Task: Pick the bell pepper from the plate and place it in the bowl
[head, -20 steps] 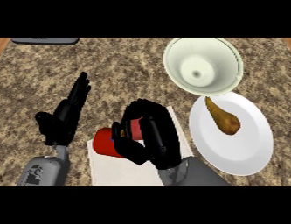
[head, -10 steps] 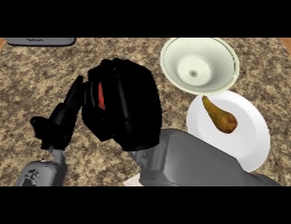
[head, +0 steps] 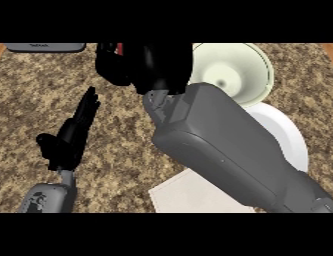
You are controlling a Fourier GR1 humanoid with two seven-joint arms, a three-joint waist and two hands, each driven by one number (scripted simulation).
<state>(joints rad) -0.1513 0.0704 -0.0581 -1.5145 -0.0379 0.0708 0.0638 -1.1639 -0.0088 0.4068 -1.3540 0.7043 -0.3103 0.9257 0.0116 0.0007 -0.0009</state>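
My left hand [head: 71, 135] hangs over the speckled surface [head: 14, 110] on the left side, fingers straight and released, nothing in them. Up top, my right hand [head: 154, 65] has its fingers curled round the red bell pepper [head: 120, 50]. Only a sliver of it shows, just left of the cream bowl [head: 246, 62]. The white plate [head: 291, 137] sits below the bowl, half hidden by my forearm.
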